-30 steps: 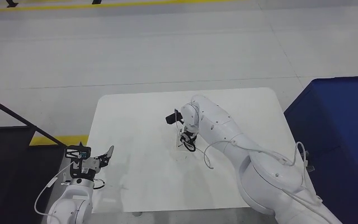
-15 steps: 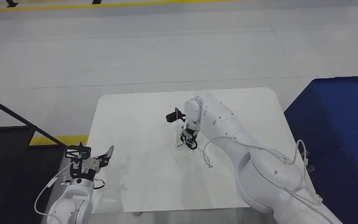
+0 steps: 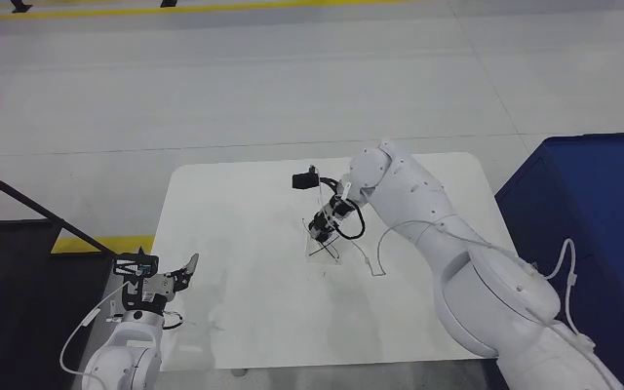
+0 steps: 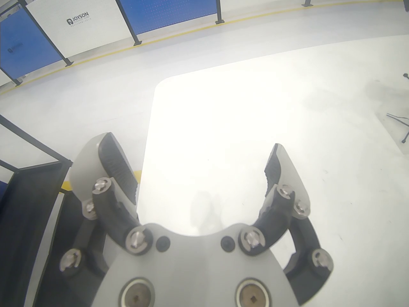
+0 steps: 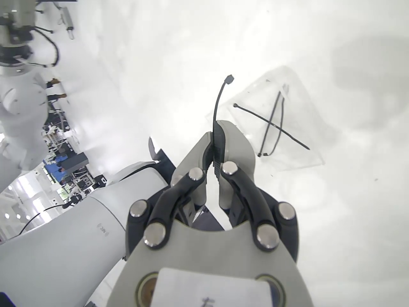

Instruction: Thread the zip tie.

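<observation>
Black zip tie (image 5: 218, 97) clamped in jaws of right gripper (image 5: 215, 135), three spare ties (image 5: 271, 122) laid on clear sheet (image 5: 300, 103) just beside, left gripper (image 4: 193, 148) held with jaws apart at table (image 3: 244, 195) edge

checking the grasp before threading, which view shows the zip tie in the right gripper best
Right wrist view: the zip tie sticks out of the shut right gripper, head clear. Top view: tiny, blurred into the gripper. Left wrist view: too far to tell.

Bright, even overhead light; washed-out glare on white table (image 4: 255, 113); bowed wrist-view edges.
</observation>
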You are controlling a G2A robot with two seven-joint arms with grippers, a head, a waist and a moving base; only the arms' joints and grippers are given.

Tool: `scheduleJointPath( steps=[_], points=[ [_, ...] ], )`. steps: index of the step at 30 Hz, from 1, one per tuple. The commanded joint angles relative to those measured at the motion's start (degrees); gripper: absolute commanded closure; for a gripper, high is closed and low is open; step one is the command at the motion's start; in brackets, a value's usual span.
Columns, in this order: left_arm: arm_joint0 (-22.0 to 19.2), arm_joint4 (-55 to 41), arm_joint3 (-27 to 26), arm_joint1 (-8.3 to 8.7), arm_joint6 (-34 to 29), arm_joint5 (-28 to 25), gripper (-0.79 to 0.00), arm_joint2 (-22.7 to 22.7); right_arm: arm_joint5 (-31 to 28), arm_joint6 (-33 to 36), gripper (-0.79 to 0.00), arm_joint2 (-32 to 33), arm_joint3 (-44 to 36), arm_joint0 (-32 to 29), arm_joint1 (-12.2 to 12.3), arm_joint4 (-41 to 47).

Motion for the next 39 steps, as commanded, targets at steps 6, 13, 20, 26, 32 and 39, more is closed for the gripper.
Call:
scheduleJointPath(
  steps=[6,13,20,26,32,39],
  points=[
    [0.0,0.0,0.0,0.0,0.0,0.0,-0.785,0.0,1.7,1.7,0.0,0.1,-26.4,-5.6,13.0,14.5],
    [0.0,0.0,0.0,0.0,0.0,0.0,-0.785,0.0,1.7,1.7,0.0,0.1,-26.4,-5.6,13.0,14.5],
    [0.0,0.0,0.0,0.0,0.0,0.0,-0.785,0.0,1.7,1.7,0.0,0.1,-26.4,-5.6,13.0,14.5],
    [0.0,0.0,0.0,0.0,0.0,0.0,-0.785,0.0,1.7,1.7,0.0,0.1,-26.4,-5.6,13.0,14.5],
    [0.0,0.0,0.0,0.0,0.0,0.0,-0.785,0.0,1.7,1.7,0.0,0.1,-26.4,-5.6,13.0,14.5],
    [0.0,0.0,0.0,0.0,0.0,0.0,-0.785,0.0,1.7,1.7,0.0,0.1,-26.4,-5.6,13.0,14.5]
  ],
)
